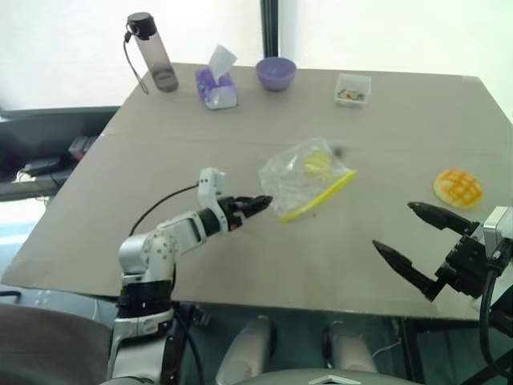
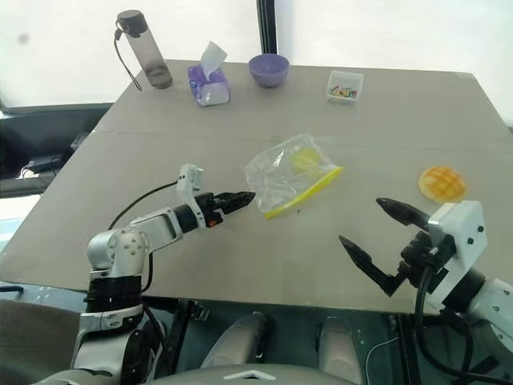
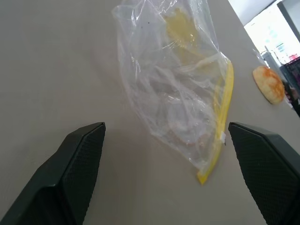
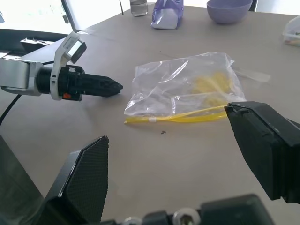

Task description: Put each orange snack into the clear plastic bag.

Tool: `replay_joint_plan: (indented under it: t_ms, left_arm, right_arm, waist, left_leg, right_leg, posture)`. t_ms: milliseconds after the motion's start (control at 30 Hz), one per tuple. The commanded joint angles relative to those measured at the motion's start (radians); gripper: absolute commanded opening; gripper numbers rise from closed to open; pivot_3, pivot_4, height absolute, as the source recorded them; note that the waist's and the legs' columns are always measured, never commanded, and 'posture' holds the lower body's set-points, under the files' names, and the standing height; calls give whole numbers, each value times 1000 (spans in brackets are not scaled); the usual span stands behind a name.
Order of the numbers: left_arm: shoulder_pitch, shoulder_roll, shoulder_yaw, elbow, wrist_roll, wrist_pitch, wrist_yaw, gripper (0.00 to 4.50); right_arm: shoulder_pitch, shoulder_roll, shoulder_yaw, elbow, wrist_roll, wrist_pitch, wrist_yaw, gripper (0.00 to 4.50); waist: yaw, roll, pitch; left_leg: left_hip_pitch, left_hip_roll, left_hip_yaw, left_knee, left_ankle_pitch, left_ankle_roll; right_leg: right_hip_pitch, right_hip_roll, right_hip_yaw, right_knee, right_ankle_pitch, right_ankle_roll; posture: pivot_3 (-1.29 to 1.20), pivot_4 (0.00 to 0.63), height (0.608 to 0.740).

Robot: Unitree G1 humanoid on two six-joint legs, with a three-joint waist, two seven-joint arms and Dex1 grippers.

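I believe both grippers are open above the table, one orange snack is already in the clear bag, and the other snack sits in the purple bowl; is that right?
Not quite. The orange snack is not in the purple bowl; it lies bare on the table, near the right gripper, as the left eye view shows. Both grippers, including the left gripper, are open, but no snack is inside the clear bag.

A plain indoor room, likely an office or lab, was suggested. A bare grey table (image 1: 240, 265) was set against bright windows (image 1: 80, 40) along the top of the frame, and a water bottle (image 1: 152, 52), tissue pack (image 1: 216, 84) and bowl (image 1: 276, 73) were lined up at its far edge.
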Motion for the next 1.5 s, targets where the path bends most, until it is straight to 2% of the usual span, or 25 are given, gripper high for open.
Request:
replay_joint_plan:
  t_ms: [33, 200, 467, 533, 567, 600, 667, 767, 833, 867, 900, 1033, 1200, 1300, 1500]
  left_arm:
    - [-32, -68, -83, 130, 96, -57, 65, 4448]
    - [-124, -160, -71, 234, 144, -150, 115, 4448]
    - [-237, -182, -92, 446, 236, -257, 135, 4448]
    - [-266, -196, -87, 500, 238, -269, 130, 3947]
    - [-276, -200, -89, 518, 240, -271, 123, 3883]
    - [-284, -203, -91, 532, 245, -275, 117, 3411]
    - [-292, -206, -94, 548, 253, -280, 110, 2877]
    - [-298, -212, -90, 555, 252, -267, 102, 1697]
    - [-298, -215, -83, 550, 249, -260, 97, 601]
    - [-298, -215, -81, 547, 248, -258, 94, 200]
    - [-303, -217, -74, 547, 241, -255, 84, 40]
    - [-328, -230, -3, 527, 153, -195, 39, 40]
    - [-375, -240, 170, 496, -93, 148, 19, 40]
    - [-380, -225, 223, 491, -160, 299, 41, 40]
    - [-379, -190, 250, 490, -192, 440, 50, 40]
  right_arm:
    - [-33, 1, 1, -27, 0, 4, -12, 4500]
    - [-40, 4, -15, -26, -3, 17, -10, 4500]
    - [-27, 24, -25, -28, -16, 21, -11, 4500]
    - [-32, 28, -27, -25, -13, 21, -14, 4500]
    - [-31, 30, -31, -25, -11, 22, -15, 4500]
    - [-30, 32, -34, -23, -11, 21, -14, 4500]
    - [-23, 36, -38, -24, -15, 21, -12, 4500]
    - [-14, 44, -28, -25, -29, 21, -11, 4500]
    - [-13, 47, -22, -28, -32, 21, -15, 4500]
    - [-12, 49, -19, -29, -34, 20, -16, 4500]
    - [-14, 51, -16, -27, -37, 21, -16, 4500]
    - [-16, 61, -5, -16, -55, 20, -14, 4500]
    - [-6, 63, 41, 35, -175, 22, -21, 4500]
    - [10, 51, 101, 109, -331, -11, -26, 4500]
    - [54, -46, 241, 309, -734, -201, -21, 4500]
  waist:
    - [8, 2, -1]
    - [18, 1, -2]
    - [15, 1, -2]
    - [14, 1, -2]
    - [13, 1, -2]
    - [13, 1, -2]
    - [15, 1, -2]
    - [17, 1, -2]
    - [17, 1, -2]
    - [17, 1, -2]
    - [17, 1, -2]
    - [17, 1, -2]
    - [14, -1, 0]
    - [10, -2, 1]
    - [-13, -2, 1]
  left_leg:
    - [2, 0, 0, 0, 0, 0]
    - [5, 0, 0, 0, 0, 0]
    - [5, 0, 0, 0, 0, 0]
    - [6, 0, 0, 0, 0, 0]
    - [6, 0, 0, 0, 0, 0]
    - [6, 0, 0, 0, 0, 0]
    - [5, -1, 0, 0, 0, 0]
    - [4, -1, -1, 0, 0, 0]
    - [3, -1, -2, 0, 0, 0]
    - [2, -1, -2, 0, 0, 0]
    - [2, -2, -2, 0, 0, 1]
    - [-1, -2, -5, 0, -1, 2]
    - [-4, -2, -8, 0, -1, 2]
    - [-4, -3, -10, 0, -1, 2]
    - [-4, -7, -10, -1, 1, -2]
  right_leg:
    - [3, 0, 0, 0, 0, 0]
    - [7, 0, -1, -1, -3, 5]
    - [6, 0, -1, -1, -3, 5]
    - [7, 0, -1, -1, -3, 6]
    - [7, 0, -1, -1, -3, 6]
    - [7, 0, -1, -1, -3, 6]
    - [7, 0, -1, -1, -3, 6]
    - [6, 0, -2, -2, -3, 6]
    - [6, 0, -3, -4, -2, 6]
    - [6, 0, -3, -5, -2, 7]
    - [6, 0, -3, -6, -2, 7]
    - [6, 0, -6, -10, 0, 6]
    - [5, 0, -9, -12, 1, 4]
    - [5, 0, -10, -12, 1, 4]
    - [5, 0, -10, -12, 1, 5]
  posture:
    - [0, 150, 740]
    - [0, 150, 740]
    - [0, 150, 740]
    - [0, 150, 740]
    - [0, 150, 740]
    - [0, 150, 740]
    - [0, 150, 740]
    - [0, 150, 740]
    - [0, 150, 740]
    - [0, 150, 740]
    - [0, 150, 740]
    - [0, 150, 740]
    - [0, 150, 740]
    - [0, 150, 740]
    - [0, 150, 740]
